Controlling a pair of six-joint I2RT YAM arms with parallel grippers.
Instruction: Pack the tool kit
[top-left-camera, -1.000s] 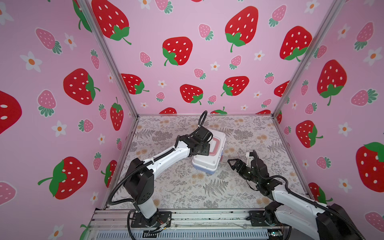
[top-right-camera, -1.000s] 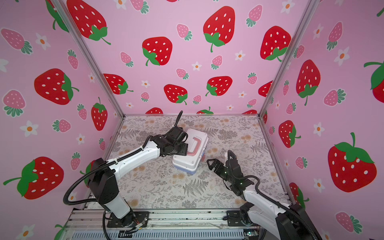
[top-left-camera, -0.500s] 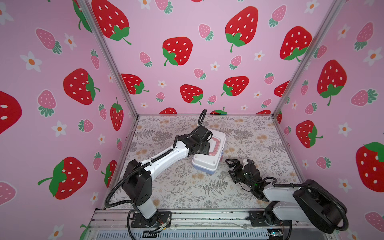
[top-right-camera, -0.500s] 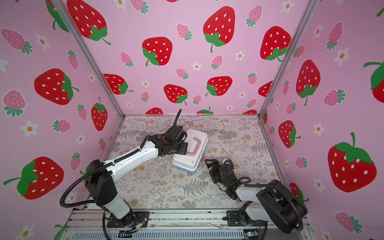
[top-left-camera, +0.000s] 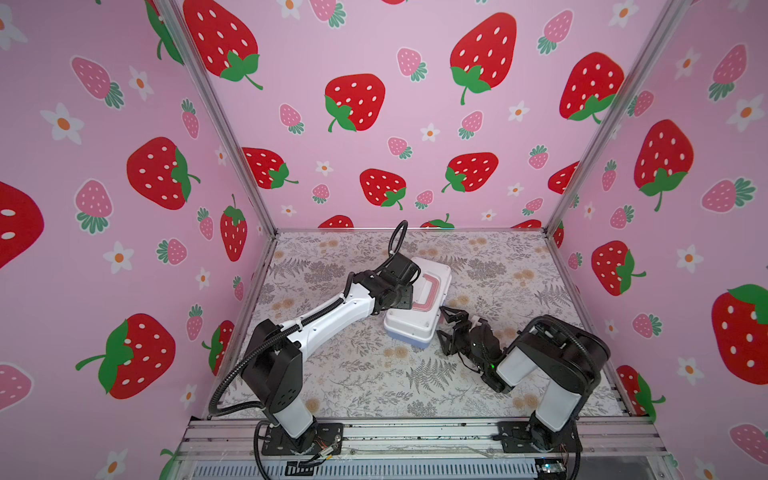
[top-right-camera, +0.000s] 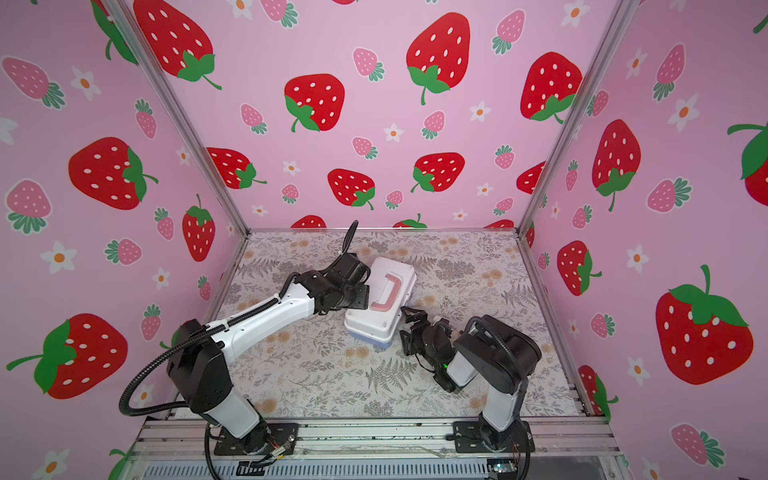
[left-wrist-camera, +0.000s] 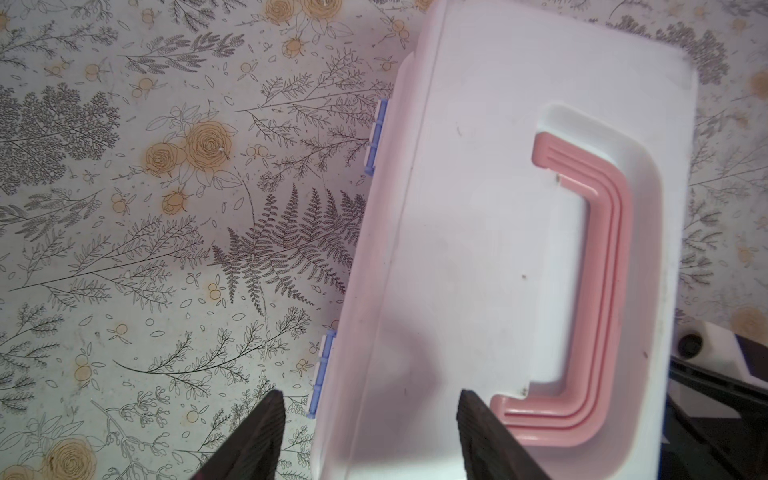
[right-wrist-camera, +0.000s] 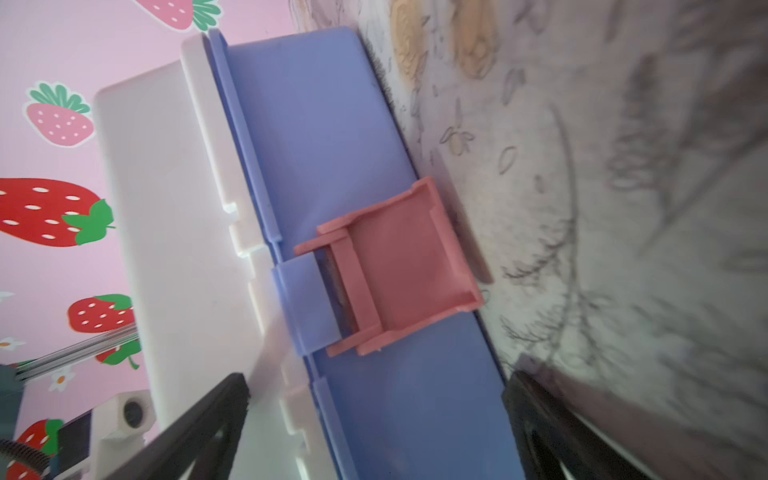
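Observation:
The tool kit lies closed in mid-table: white lid, pink handle, periwinkle base. My left gripper hovers open over the lid's hinge edge, with one finger beyond that edge and the other on the lid side near the handle. My right gripper is wide open and low at the box's front. It faces the pink latch, which hangs down over the base, away from the lid. No loose tools are in view.
The floral table is walled by strawberry panels on three sides, with metal corner posts. An aluminium rail carries both arm bases along the near edge. Two blue hinges stick out on the box's back side.
My right arm has folded down and swung in, bringing its open gripper low against the box's front. The left gripper has barely moved over the lid.

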